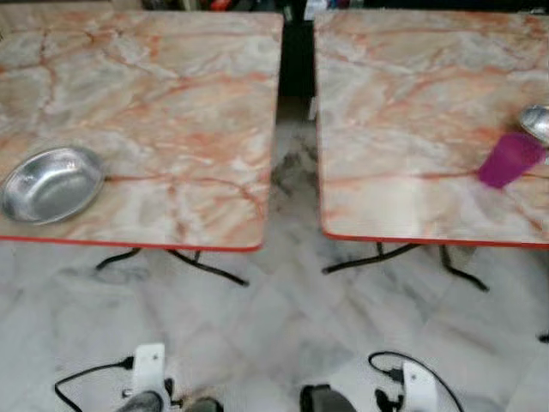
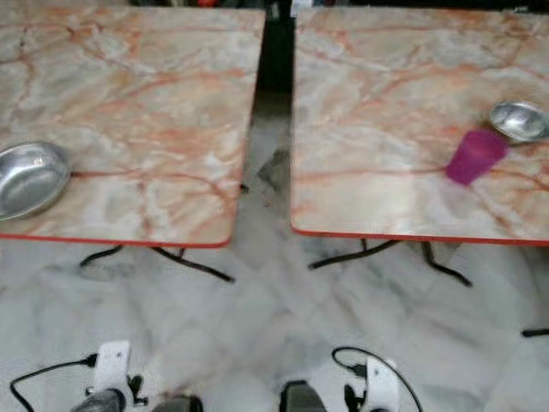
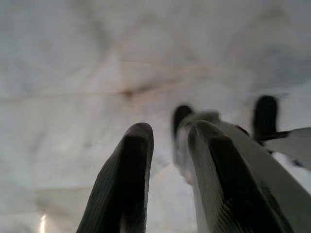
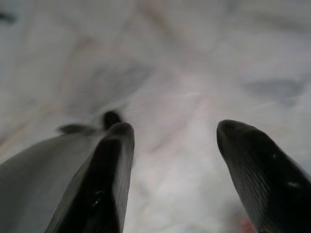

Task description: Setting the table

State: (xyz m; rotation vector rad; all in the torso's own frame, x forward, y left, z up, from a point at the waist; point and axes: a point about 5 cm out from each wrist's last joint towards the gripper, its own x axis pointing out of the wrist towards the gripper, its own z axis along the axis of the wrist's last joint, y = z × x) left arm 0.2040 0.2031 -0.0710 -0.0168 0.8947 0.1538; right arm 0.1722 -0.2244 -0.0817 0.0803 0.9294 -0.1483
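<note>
Lower left of the head view: steel bowl (image 1: 51, 184) on the left marble table (image 1: 171, 103), near its front edge. Right edge: purple cup (image 1: 510, 160) upright on the right table (image 1: 412, 112), just beside a second steel bowl (image 2: 520, 120). Left gripper (image 3: 167, 141) hangs over pale marble floor (image 1: 283, 318), fingers narrowly parted, empty. Right gripper (image 4: 175, 141) spread wide, empty.

You've got two marble tables (image 1: 171, 103) (image 1: 412, 103), two steel bowls (image 1: 51, 183) (image 2: 519, 120), one purple cup (image 1: 510, 160).
</note>
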